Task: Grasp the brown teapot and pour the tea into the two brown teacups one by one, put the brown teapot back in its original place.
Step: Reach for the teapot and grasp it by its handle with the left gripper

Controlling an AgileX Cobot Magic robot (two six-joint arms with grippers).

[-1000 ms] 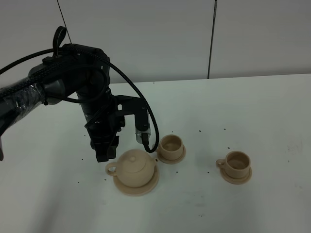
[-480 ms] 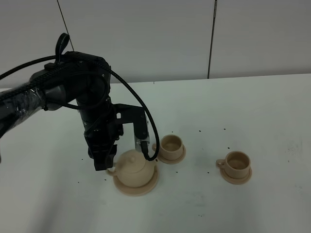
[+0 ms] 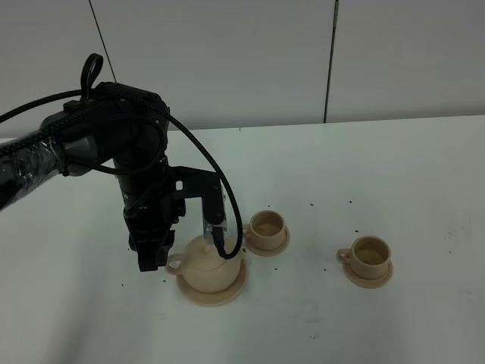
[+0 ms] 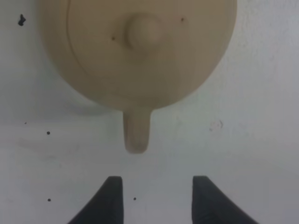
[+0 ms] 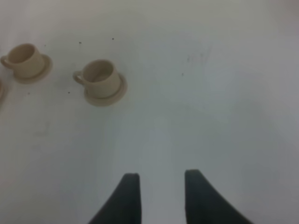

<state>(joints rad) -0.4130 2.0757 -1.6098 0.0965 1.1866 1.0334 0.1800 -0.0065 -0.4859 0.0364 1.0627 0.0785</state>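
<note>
Saucer [image 3: 198,294]: the wide one, nearest the front of the table, carrying the teapot.
Teapot [image 3: 208,259]: upright on the saucer with its lid on. Its handle [image 4: 136,133] points left toward the arm.
Left gripper [image 4: 153,182]: jaws apart and empty, low beside the teapot. The handle lines up with the gap, and the fingertips stop short of it.
Right cup [image 3: 370,254]: on its small saucer, well right of the teapot.
Left cup [image 3: 267,226]: on its small saucer, just beyond the teapot to the right.
Right gripper [image 5: 160,176]: jaws apart and empty, above bare table, well apart from both cups.
Table [image 3: 394,167]: white, flecked with dark specks.
Wall [image 3: 250,53]: grey panels behind.
</note>
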